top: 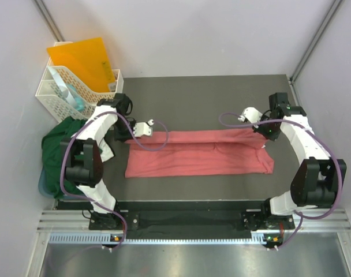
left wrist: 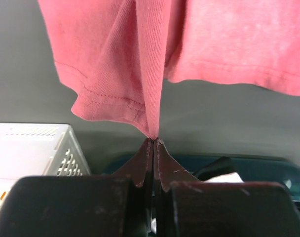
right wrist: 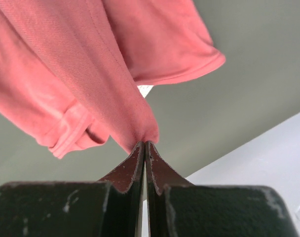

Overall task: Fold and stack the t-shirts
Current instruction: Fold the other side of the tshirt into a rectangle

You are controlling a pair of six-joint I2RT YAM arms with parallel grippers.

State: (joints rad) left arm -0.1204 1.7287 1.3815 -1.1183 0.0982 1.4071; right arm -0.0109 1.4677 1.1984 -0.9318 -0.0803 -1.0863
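The salmon-pink soft cloth t-shirt is seen stretched into a long band across the middle of the dark grey worktop, running from near the left edge toward the right edge. Its far long edge is gripped at both ends: the left hand is closed tight on a pinch of pink cloth at the left end, and the right hand is clamped just as tightly on a pinch at the right end. In both wrist views the cloth is shown lifted off the surface and hanging from the closed fingertips, while the near part of the band lies flat. A lengthwise fold is judged to be in progress, so this shirt is only partly folded, and crosswise folds are yet to be made. The dark green crumpled t-shirt is found heaped at the left edge of the worktop, near the white plastic basket at the far left corner, unfolded and not held by either hand. Nothing is stacked; well under half of the task is judged done
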